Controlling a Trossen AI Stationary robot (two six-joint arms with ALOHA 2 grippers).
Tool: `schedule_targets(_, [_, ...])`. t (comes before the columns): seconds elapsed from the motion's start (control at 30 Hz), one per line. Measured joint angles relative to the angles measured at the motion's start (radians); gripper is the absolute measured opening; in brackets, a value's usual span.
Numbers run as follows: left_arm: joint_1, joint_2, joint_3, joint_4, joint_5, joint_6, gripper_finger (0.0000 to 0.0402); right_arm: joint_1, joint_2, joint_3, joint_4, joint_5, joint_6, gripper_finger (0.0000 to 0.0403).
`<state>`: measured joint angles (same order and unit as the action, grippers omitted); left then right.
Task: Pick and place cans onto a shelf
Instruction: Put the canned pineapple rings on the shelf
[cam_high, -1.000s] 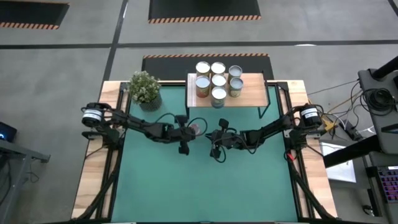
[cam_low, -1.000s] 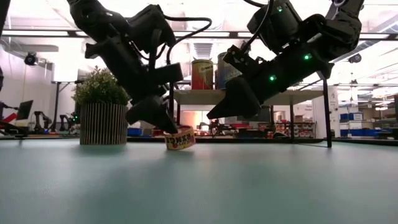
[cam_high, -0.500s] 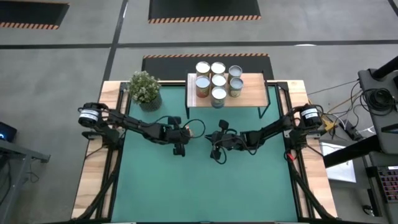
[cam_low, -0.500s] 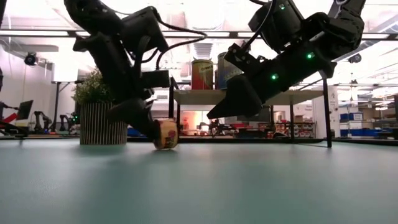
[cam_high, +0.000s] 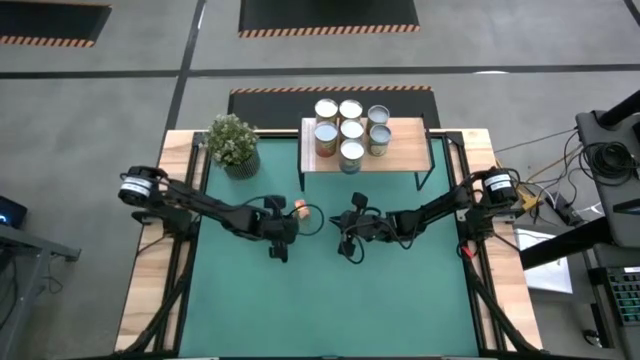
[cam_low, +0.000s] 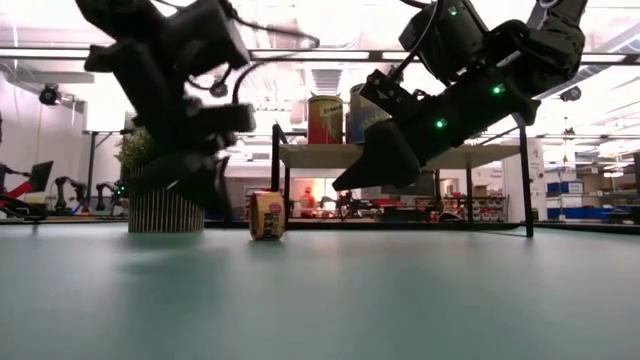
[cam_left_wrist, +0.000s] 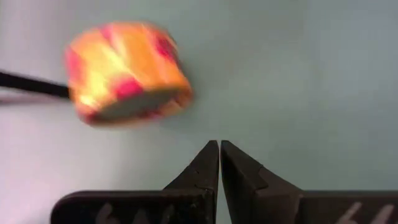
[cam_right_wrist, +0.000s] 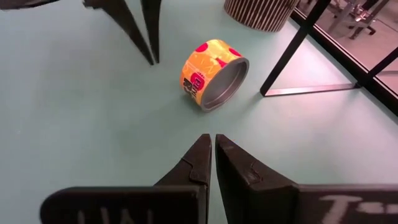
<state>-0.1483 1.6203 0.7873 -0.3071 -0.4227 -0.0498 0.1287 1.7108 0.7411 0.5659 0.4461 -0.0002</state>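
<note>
One orange can (cam_high: 300, 208) lies tipped on the worktop (cam_high: 400, 300) | seven cans (cam_high: 351, 129) stand on shelf (cam_high: 405, 148) | left gripper (cam_high: 280, 251) closed, empty | right gripper (cam_high: 347, 251) closed, empty

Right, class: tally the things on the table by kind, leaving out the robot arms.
Cans: 8 (7 on the shelf, 1 lying on the green mat)
Shelf: 1
Potted plant: 1
Total: 10

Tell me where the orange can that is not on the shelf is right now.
In the high view the orange can lies on its side on the green mat, in front of the shelf, between the left gripper and right gripper.
</note>
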Motion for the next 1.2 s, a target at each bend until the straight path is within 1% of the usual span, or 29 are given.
schedule_targets(0.13, [-0.001,-0.046,0.009,0.051,-0.109,0.069,0.0,0.0,0.0,0.004,0.001,0.0,-0.001,0.0013])
schedule_targets(0.23, [0.003,-0.07,0.014,0.15,-0.164,0.154,0.0,0.0,0.0,0.004,0.0,0.0,-0.003,0.0013])
schedule_targets(0.37, [0.034,-0.068,0.0,0.322,-0.171,0.248,0.0,0.0,0.0,0.004,0.0,0.0,-0.004,0.0013])
schedule_targets(0.47, [0.063,-0.052,-0.015,0.371,-0.171,0.253,0.0,0.0,0.0,0.004,0.0,0.0,-0.004,0.0013])
schedule_targets(0.67, [0.076,-0.029,-0.034,0.345,-0.17,0.224,0.0,0.0,0.0,0.005,-0.007,0.0,-0.004,0.0013])
schedule_targets(0.77, [0.068,-0.03,-0.037,0.304,-0.17,0.205,0.0,0.0,0.0,0.005,-0.007,0.0,-0.004,0.0013])
schedule_targets(0.97, [0.066,-0.037,-0.026,0.161,-0.179,0.142,0.0,0.0,0.0,0.005,-0.007,0.0,-0.004,0.0013])
schedule_targets(1.07, [0.057,-0.036,-0.034,0.071,-0.162,0.111,0.0,0.0,0.0,0.005,-0.008,0.0,-0.004,0.0013])
schedule_targets(1.2, [0.039,-0.069,-0.03,0.029,-0.164,0.075,0.0,0.0,0.0,0.005,-0.008,0.0,-0.004,0.0013])
